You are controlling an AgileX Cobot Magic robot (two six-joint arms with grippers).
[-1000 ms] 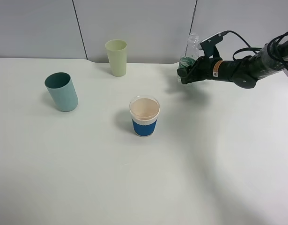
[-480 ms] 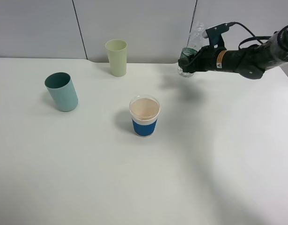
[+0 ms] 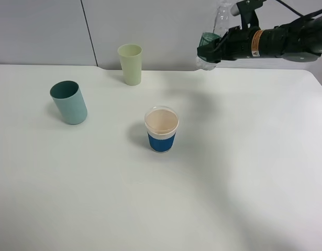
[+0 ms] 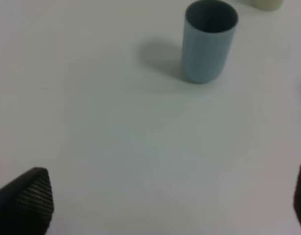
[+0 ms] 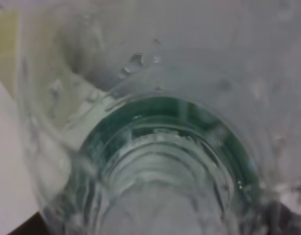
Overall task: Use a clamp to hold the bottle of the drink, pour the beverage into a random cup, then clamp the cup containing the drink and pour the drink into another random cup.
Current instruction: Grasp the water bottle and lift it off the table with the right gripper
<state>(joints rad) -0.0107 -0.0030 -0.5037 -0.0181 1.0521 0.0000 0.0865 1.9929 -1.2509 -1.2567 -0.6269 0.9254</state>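
Clear plastic bottle (image 3: 208, 40) with green label is up off the table (image 3: 244, 172), clamped in the right gripper (image 3: 212, 49)
Vs a second ago: right arm has carried it higher, now over the far right of the table in front of the wall, neck uppermost, slightly tilted; its clear body fills the right wrist view. Teal tumbler (image 3: 69, 102), pale yellow-green tumbler (image 3: 130, 64) and blue-sleeved paper cup (image 3: 162, 129) unmoved, all standing, well apart. Left gripper (image 4: 165, 200) jaws wide, nothing between them, apart from the teal tumbler
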